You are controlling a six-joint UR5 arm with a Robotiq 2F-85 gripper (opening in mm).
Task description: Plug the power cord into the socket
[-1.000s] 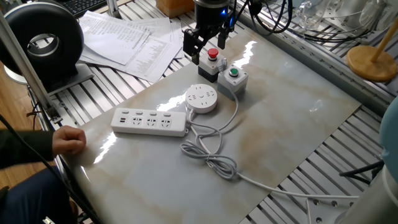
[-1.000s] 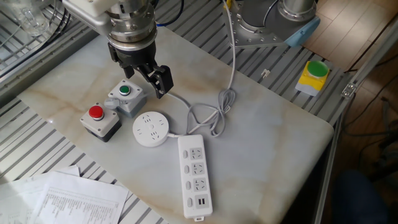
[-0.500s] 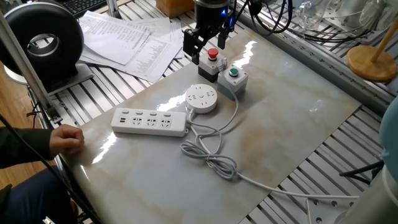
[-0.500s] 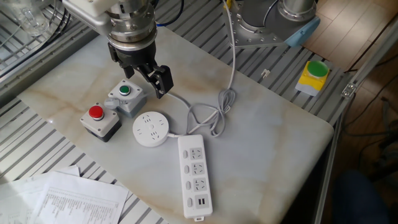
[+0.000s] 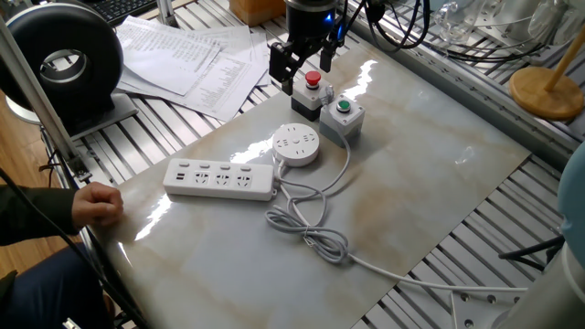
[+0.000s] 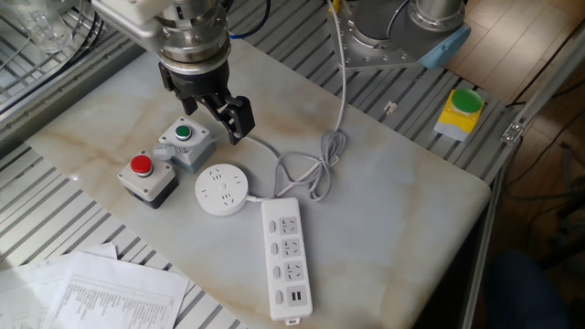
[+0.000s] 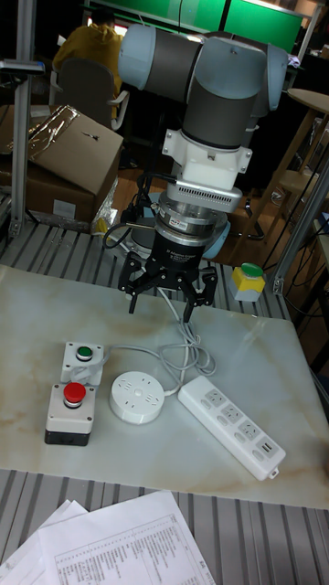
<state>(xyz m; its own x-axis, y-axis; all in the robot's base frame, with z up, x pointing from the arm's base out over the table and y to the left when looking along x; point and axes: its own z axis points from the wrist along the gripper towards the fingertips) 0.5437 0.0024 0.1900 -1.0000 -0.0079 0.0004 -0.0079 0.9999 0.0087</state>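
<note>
The round white socket (image 5: 296,143) (image 6: 224,190) (image 7: 137,396) lies flat on the marble table, its plug holes facing up. The thin white power cord (image 5: 307,225) (image 6: 317,168) (image 7: 188,353) lies in loose loops beside the socket and trails off the table edge. I cannot make out its plug end. My gripper (image 5: 300,66) (image 6: 215,110) (image 7: 167,297) hangs open and empty above the table, high over the socket and well apart from both socket and cord.
A red-button box (image 5: 311,91) and a green-button box (image 5: 344,111) stand behind the socket. A long white power strip (image 5: 219,179) (image 6: 286,256) lies beside it. Papers (image 5: 183,59), a black round device (image 5: 59,64) and a person's hand (image 5: 96,206) border the table. A yellow button box (image 6: 460,110) sits off the slab.
</note>
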